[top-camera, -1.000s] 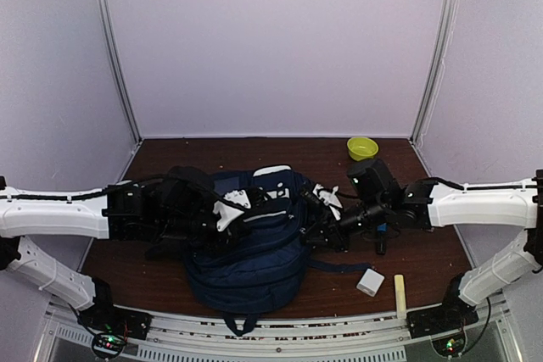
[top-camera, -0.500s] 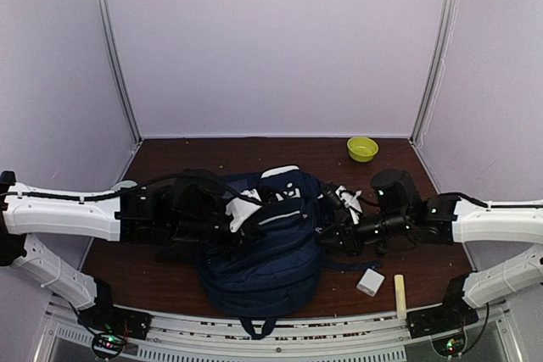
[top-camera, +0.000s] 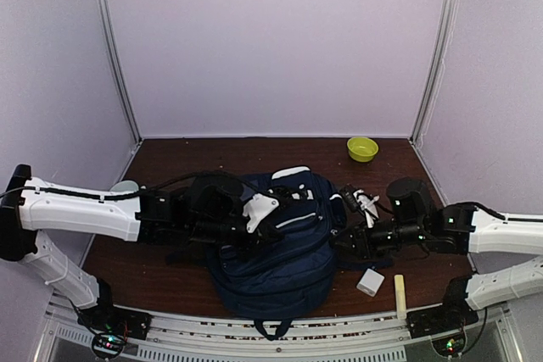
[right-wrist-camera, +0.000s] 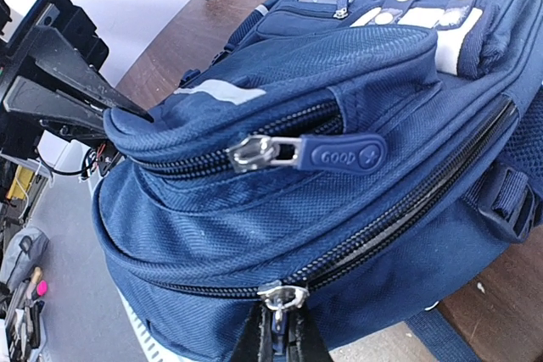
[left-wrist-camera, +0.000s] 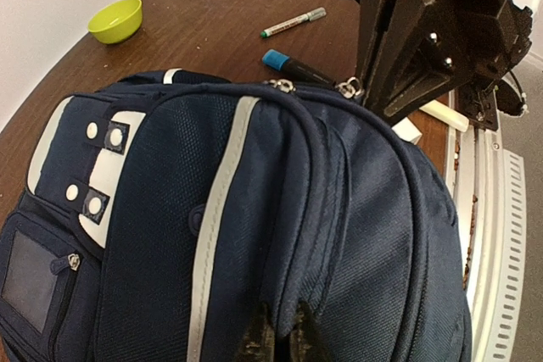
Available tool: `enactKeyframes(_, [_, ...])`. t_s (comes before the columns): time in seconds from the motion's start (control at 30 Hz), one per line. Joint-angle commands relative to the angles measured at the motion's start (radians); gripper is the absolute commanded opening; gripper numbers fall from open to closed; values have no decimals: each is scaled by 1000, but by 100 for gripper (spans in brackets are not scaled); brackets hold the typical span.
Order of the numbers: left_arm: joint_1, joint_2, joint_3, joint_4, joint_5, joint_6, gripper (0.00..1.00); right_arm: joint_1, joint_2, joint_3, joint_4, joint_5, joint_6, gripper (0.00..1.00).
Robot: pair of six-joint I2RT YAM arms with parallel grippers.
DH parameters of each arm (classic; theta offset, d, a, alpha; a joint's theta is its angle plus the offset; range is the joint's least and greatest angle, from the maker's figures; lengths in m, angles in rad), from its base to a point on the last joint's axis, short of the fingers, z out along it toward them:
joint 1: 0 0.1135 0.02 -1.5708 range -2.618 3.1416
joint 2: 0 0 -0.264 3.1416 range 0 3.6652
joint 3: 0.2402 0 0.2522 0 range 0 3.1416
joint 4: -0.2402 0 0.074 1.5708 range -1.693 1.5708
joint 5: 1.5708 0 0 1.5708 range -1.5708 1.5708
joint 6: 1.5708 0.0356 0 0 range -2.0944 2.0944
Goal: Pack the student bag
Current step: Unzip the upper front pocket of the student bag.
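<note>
Tabletop (top-camera: pixel 212 154) of dark brown wood, seen from above, enclosed by plain pale lavender walls (top-camera: pixel 271 40) at the back and both sides. Thin metal posts (top-camera: pixel 114 48) stand in the two back corners, and a perforated metal rail (top-camera: pixel 356 336) runs along the near edge at 6 o'clock.

At the centre of the table, slightly toward 6 o'clock, lies the student bag (top-camera: pixel 271 243), navy blue with a white stripe and a white patch carrying dark dots. Two white and black robot arms reach in low across the table and meet it from opposite sides.

From 9 o'clock, the left gripper (left-wrist-camera: pixel 277 338) is closed tight, its dark fingertips pinched on a ridge of the bag's fabric. From 3 o'clock, the right gripper (right-wrist-camera: pixel 280 341) is closed on the lower zipper pull (right-wrist-camera: pixel 282 298), the metal tab caught between its fingertips. Above it a second zipper, with a blue rubber tab (right-wrist-camera: pixel 348 157), is zipped closed.

A lime green bowl (top-camera: pixel 362 148) sits near the back right corner, at 1 o'clock from the bag. At 4 o'clock from the bag, near the front edge, a small white block (top-camera: pixel 370 282) lies just beside a pale stick (top-camera: pixel 399 294). The left wrist view also shows a blue-capped marker (left-wrist-camera: pixel 293 65) past the bag's far side and a green-tipped pen (left-wrist-camera: pixel 293 22) on the bare wood beyond it.
</note>
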Motion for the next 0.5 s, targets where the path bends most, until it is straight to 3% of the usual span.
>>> enactKeyframes(0.0, [10, 17, 60, 128, -22, -35, 0, 43, -37, 21, -20, 23, 41, 0])
enactKeyframes(0.47, [11, 40, 85, 160, 30, -76, 0, 178, 73, 18, 100, 75, 111, 0])
